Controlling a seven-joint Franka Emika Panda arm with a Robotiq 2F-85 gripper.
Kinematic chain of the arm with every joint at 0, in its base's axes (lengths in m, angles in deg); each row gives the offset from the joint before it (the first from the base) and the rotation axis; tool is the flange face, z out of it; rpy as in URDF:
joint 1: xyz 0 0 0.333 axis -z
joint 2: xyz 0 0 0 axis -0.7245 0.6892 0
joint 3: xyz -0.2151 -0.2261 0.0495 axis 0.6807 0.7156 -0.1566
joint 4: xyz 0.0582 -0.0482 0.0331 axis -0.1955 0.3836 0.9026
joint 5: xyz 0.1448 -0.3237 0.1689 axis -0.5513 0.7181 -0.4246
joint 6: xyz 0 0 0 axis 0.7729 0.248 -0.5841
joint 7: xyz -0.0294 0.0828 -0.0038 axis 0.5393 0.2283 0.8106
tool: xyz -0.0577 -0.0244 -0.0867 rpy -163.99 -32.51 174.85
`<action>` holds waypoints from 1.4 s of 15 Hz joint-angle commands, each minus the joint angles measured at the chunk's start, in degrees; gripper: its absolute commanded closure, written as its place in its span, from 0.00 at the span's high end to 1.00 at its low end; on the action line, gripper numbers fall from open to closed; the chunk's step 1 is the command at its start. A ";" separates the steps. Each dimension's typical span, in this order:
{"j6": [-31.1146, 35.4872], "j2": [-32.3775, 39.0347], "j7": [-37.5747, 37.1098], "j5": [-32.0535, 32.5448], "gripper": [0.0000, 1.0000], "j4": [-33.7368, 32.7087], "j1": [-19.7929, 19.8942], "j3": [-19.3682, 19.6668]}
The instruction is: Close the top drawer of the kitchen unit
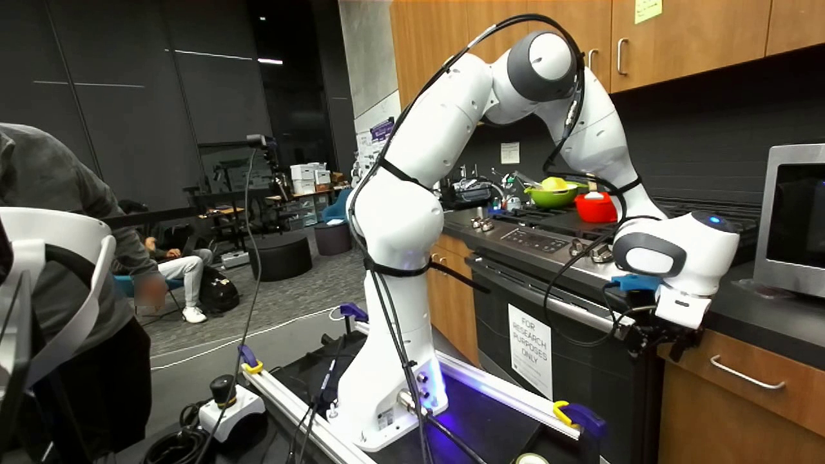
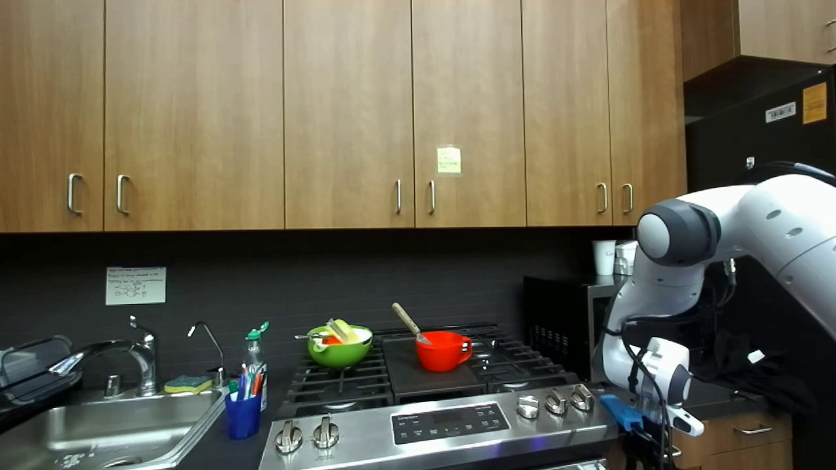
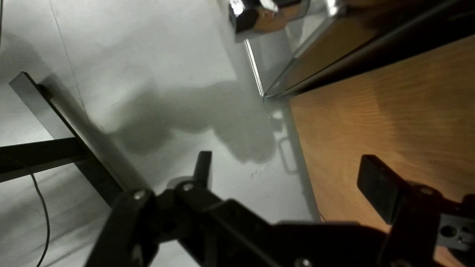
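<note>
The top drawer (image 1: 773, 406), with a brown wooden front and a silver bar handle, sits under the dark countertop, right of the oven in an exterior view. Whether it stands out from the kitchen unit (image 1: 709, 432) is unclear. The unit's front also shows in an exterior view (image 2: 748, 455), partly behind the arm. My gripper (image 1: 657, 348) points down near the drawer's left end. In the wrist view the gripper (image 3: 287, 163) is open with nothing between its fingers. Its right finger overlaps a wooden surface of the unit (image 3: 341, 122); contact is unclear. The left finger is over the floor.
The stainless stove (image 2: 359, 444) adjoins the unit, with a red pot (image 2: 439, 352) and a green bowl (image 2: 341, 356) on top. A microwave (image 1: 796, 277) stands on the countertop. Metal frame beams (image 3: 48, 107) lie left in the wrist view. A person (image 1: 71, 258) stands behind the robot.
</note>
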 commanded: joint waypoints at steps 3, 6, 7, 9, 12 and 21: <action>-0.75 -3.93 6.13 -7.73 1.00 0.61 1.42 -3.16; -1.13 -7.56 9.02 -14.35 1.00 2.40 -0.39 -4.20; -1.58 -8.51 10.93 -16.66 1.00 3.35 -0.63 -4.42; -1.20 -10.73 13.28 -20.81 1.00 5.67 -1.82 -4.55; -0.88 -6.78 11.67 -18.33 1.00 5.93 -2.71 -1.65; 4.01 -9.98 11.45 -19.65 1.00 9.58 -4.35 0.12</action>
